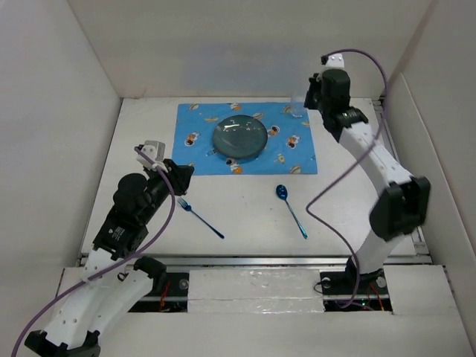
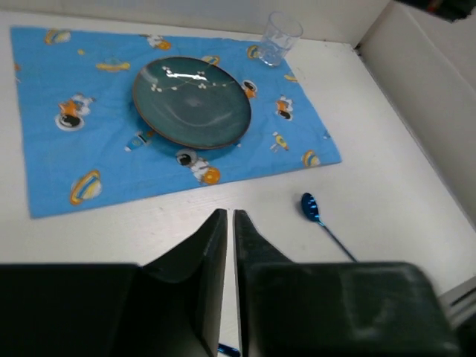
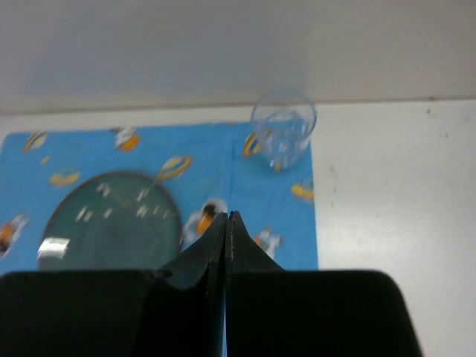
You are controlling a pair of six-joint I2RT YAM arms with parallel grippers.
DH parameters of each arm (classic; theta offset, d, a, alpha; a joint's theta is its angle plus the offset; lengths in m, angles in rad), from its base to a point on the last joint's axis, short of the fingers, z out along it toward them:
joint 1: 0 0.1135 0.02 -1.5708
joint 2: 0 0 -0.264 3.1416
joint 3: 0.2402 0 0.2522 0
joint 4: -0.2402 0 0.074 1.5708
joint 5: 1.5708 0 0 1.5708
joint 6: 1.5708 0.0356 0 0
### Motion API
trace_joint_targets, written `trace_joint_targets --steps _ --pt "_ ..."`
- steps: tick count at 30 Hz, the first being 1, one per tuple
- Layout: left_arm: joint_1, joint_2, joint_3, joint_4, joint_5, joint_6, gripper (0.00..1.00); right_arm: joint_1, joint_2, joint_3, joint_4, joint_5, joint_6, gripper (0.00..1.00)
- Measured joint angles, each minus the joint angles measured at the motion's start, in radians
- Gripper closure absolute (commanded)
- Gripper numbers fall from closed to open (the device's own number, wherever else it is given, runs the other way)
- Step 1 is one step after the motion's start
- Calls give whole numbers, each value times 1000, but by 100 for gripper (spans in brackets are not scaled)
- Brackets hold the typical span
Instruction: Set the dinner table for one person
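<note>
From above, the tabletop (image 1: 249, 223) fills mid-frame. The placemat (image 1: 197, 149) and plate (image 1: 240, 137) sit centred toward the top, while the fork (image 1: 202, 219) and spoon (image 1: 294, 214) lie loose lower down, not yet flanking the plate.

In the left wrist view, the left gripper (image 2: 229, 214) has its fingers almost shut and holds nothing.

In the right wrist view, the right gripper (image 3: 227, 216) has its fingers closed and empty. They sit below the glass (image 3: 282, 137), which stands on the mat's upper right corner, handy for drinking.

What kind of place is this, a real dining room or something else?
Probably a robot lab test cell, not a dining room: plain white walls box in the dinner table, a left arm and right arm are bolted at its near edge, and one plate sits on a blue placemat.
</note>
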Motion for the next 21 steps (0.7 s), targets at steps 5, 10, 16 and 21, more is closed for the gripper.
trace_joint_targets --steps 5,10,16,21 --pt "0 -22 0 -1 1 4 100 141 -498 -562 171 -42 94 100" --pt "0 -35 0 0 15 4 95 248 -635 -919 126 -19 210 81" --pt "0 -48 0 -1 19 0 79 349 -724 -1117 -3 11 287 57" --pt "0 -49 0 0 31 -2 75 359 -674 -1124 -2 11 316 55"
